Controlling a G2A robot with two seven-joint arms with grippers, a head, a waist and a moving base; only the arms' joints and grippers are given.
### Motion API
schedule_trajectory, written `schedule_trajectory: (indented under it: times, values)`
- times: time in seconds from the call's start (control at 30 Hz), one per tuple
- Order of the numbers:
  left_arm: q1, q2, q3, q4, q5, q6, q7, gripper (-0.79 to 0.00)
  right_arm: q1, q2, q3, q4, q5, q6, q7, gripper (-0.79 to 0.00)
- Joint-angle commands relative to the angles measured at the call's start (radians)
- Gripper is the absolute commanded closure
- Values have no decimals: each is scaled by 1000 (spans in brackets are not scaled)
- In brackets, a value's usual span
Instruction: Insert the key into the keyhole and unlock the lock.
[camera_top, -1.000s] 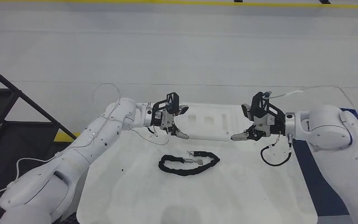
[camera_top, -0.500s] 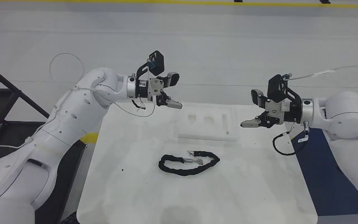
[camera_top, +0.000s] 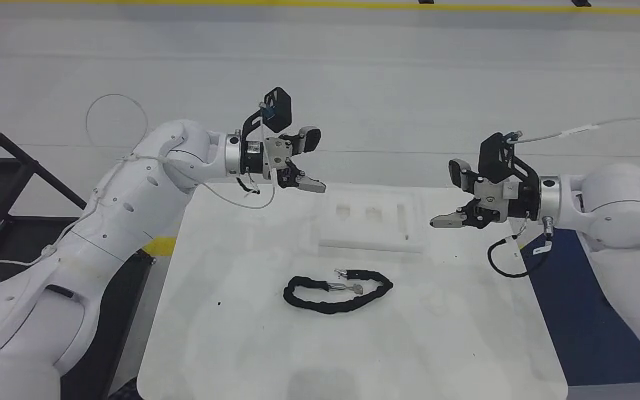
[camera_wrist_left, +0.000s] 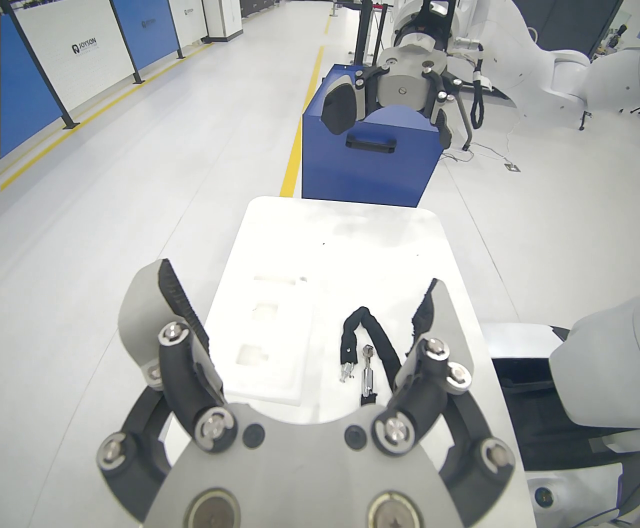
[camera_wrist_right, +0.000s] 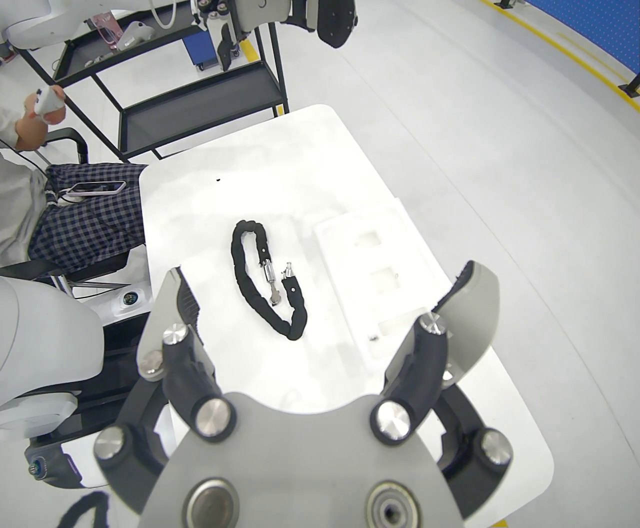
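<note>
Black fabric-sleeved chain lock (camera_top: 336, 292) lay curled near the middle of the white table (camera_top: 460, 340), with its two ends apart. The key (camera_wrist_right: 275, 298) sat at the end of the steel lock cylinder (camera_wrist_right: 269, 273); whether it was inserted could not be told. White foam tray (camera_top: 370, 226) lay just beyond. Left gripper (camera_top: 312, 163) and right gripper (camera_top: 446, 196) hovered at opposite sides, both spread wide and empty.

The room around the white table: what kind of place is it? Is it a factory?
Probably a robot lab or factory test hall, not a home. There's a wide pale floor with a yellow line painted on it, blue partition panels along the side, and a white table with a chain lock on it.
</note>
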Motion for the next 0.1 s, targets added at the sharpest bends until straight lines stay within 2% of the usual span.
schedule_trajectory:
  times: [0.0,0.07]
  values:
    - [0,0,0,0,0,0,0,-785,0,0,0,0,0,0,0,-784]
    - [0,0,0,0,0,0,0,-785,0,0,0,0,0,0,0,-784]
